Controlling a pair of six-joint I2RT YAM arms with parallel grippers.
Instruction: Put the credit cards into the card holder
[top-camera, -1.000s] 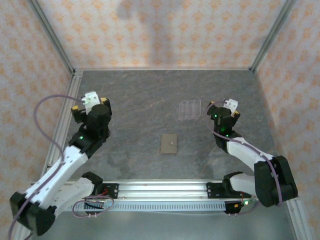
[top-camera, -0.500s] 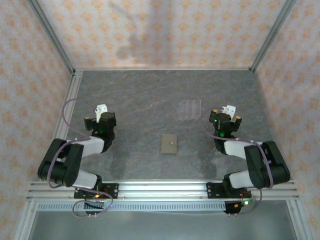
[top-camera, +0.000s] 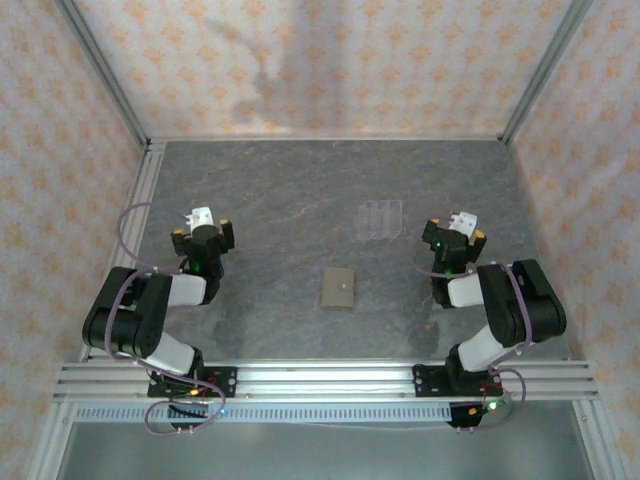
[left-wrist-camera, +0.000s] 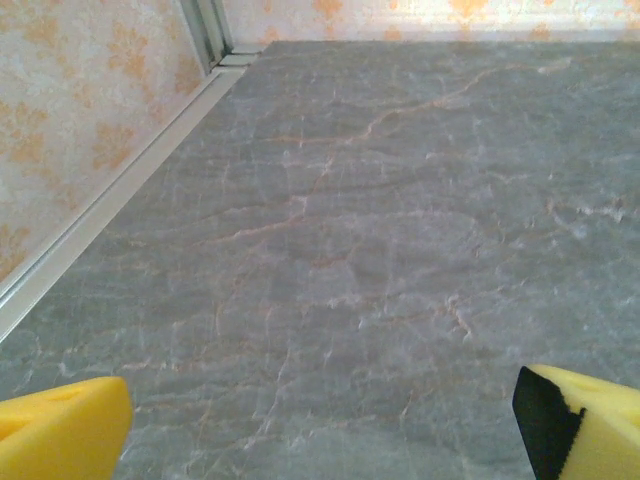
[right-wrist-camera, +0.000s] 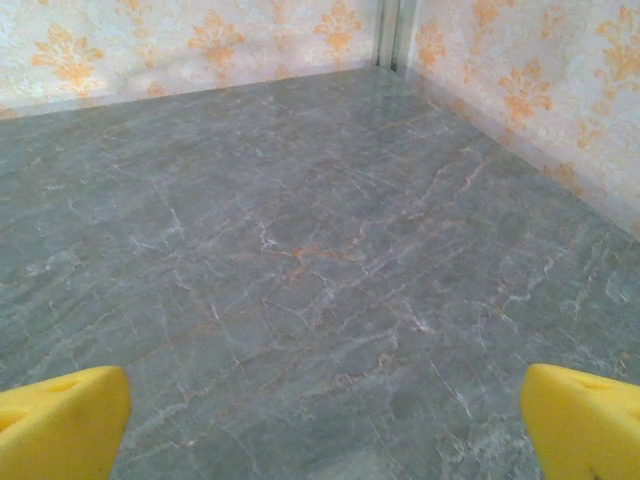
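Both arms sit folded back at the near side of the grey stone-patterned table (top-camera: 280, 180), the left gripper (top-camera: 203, 230) and right gripper (top-camera: 455, 232) each spread to full width and holding nothing. The wrist views show yellow fingers (left-wrist-camera: 60, 430) wide apart over bare tabletop on the left, and the same on the right (right-wrist-camera: 60, 420). The card holder (top-camera: 339, 288) lies flat and folded shut at the middle of the table, between the two grippers and well apart from both, its pale dot facing up. It is probably light and limp, likely to slide if pushed. A pinch on one free edge seems best, with the other arm pinning it while the cover is opened. A clear slotted stand (top-camera: 379, 219) lies just beyond it to the right. The stand is so transparent and small that what its slots hold cannot be made out, and where the credit cards are cannot be told. Such cards would be thin, stiff and slick, best gripped across their edges rather than lifted off a flat surface. The holder's inside is hidden.
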